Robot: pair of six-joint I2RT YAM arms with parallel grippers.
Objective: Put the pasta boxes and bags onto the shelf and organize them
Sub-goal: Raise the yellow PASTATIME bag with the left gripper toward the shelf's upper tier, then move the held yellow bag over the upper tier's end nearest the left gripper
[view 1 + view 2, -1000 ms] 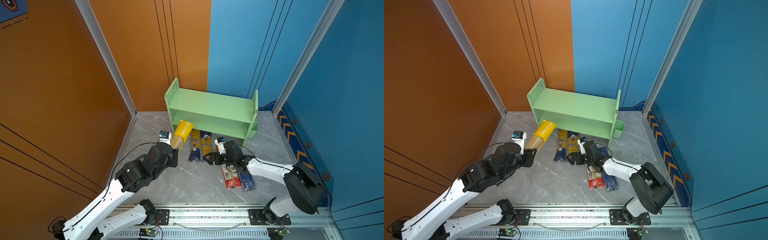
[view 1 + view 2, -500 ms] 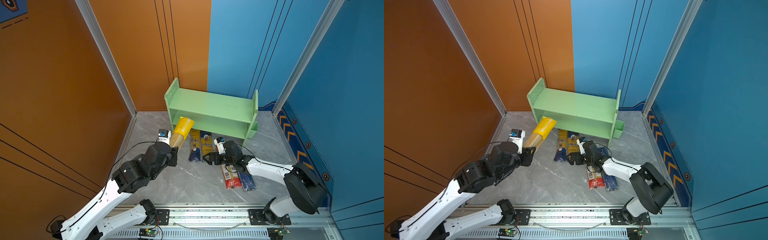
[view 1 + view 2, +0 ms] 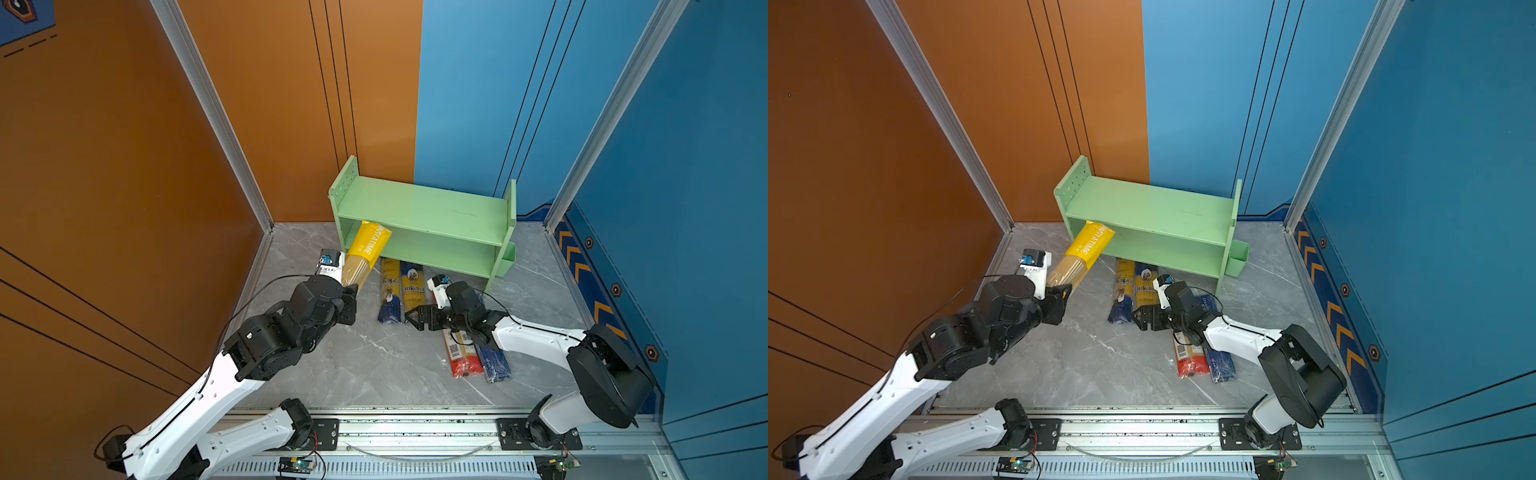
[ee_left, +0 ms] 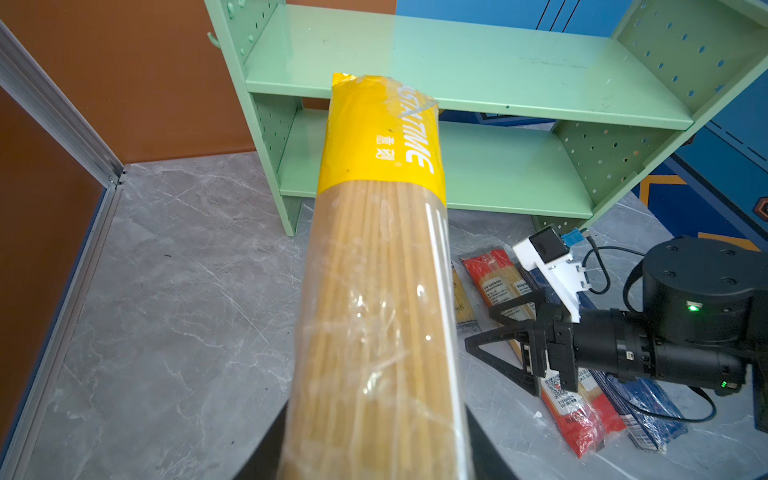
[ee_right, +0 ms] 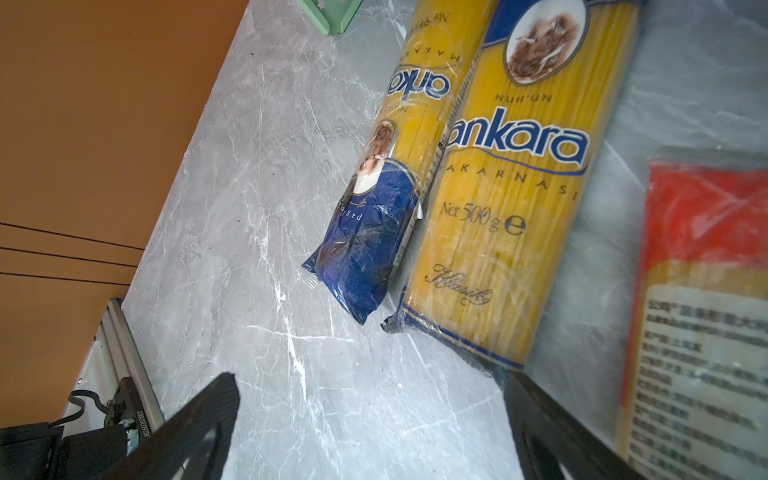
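Note:
My left gripper (image 3: pixel 350 296) (image 4: pixel 374 453) is shut on the near end of the yellow spaghetti pack (image 3: pixel 365 253) (image 3: pixel 1084 253) (image 4: pixel 374 249). The pack hangs tilted above the floor, and its far end reaches the left opening of the lower tier of the green shelf (image 3: pixel 424 208) (image 3: pixel 1150 208) (image 4: pixel 498 62). Two ankara packs (image 3: pixel 390 291) (image 3: pixel 413 286) (image 5: pixel 386 187) (image 5: pixel 511 208) lie side by side in front of the shelf. My right gripper (image 3: pixel 415 318) (image 3: pixel 1140 320) (image 5: pixel 372 386) is open, low over the floor at their near ends. Under that arm lie a red-ended pack (image 3: pixel 461 357) (image 5: pixel 702 291) and a dark blue pack (image 3: pixel 492 363).
A small green bin (image 3: pixel 505 259) (image 3: pixel 1237 259) hangs on the shelf's right side. Orange walls close the left and back, blue walls the right. An aluminium rail (image 3: pixel 415 428) runs along the front edge of the grey marble floor (image 3: pixel 374 365).
My left arm has carried the yellow pack forward and up, so its far end now reaches the shelf's lower tier. The right arm has hardly moved.

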